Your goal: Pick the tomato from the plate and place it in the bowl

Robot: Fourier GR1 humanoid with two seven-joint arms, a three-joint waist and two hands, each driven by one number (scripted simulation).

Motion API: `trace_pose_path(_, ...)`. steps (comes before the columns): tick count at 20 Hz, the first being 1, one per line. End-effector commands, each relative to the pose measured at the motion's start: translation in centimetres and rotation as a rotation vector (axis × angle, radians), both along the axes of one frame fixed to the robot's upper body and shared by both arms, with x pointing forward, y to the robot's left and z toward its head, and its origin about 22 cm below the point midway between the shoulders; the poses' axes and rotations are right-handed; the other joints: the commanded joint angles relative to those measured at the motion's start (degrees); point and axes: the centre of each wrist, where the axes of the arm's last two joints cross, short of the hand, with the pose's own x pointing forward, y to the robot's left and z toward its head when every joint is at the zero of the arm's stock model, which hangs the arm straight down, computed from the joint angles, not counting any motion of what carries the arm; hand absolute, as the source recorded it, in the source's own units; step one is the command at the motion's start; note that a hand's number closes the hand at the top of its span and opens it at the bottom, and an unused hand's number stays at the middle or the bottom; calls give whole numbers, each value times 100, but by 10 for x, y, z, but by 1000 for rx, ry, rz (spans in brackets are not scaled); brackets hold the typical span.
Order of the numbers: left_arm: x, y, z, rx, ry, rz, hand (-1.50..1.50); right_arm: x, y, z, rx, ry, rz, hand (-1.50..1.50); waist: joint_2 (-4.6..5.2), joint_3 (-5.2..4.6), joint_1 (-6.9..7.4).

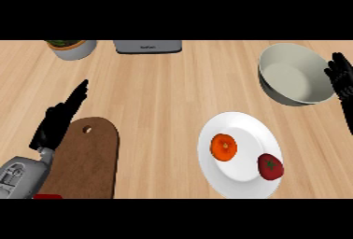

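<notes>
Tomato sits untouched at near right rim of white plate, whole orange beside it. Bowl waits near counter's far right corner. Right hand just beside bowl, fingers relaxed, grasping nothing. Left hand rests over cutting board, fingers straight, idle.

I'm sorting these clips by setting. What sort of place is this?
Most likely a kitchen counter: a wooden countertop with a white plate holding a tomato and an orange food item, a grey bowl, and a brown cutting board.
</notes>
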Motion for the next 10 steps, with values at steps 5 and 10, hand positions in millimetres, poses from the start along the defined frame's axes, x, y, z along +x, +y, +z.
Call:
trace_pose_path(5,-19,-52,9,-236,-131,-180,0,-53,23,-21,20,20,-167,150,166,-27,67)
trace_pose_path(10,-30,-84,1,-316,-100,-259,0,-81,41,-90,-145,193,-312,-150,210,-18,136)
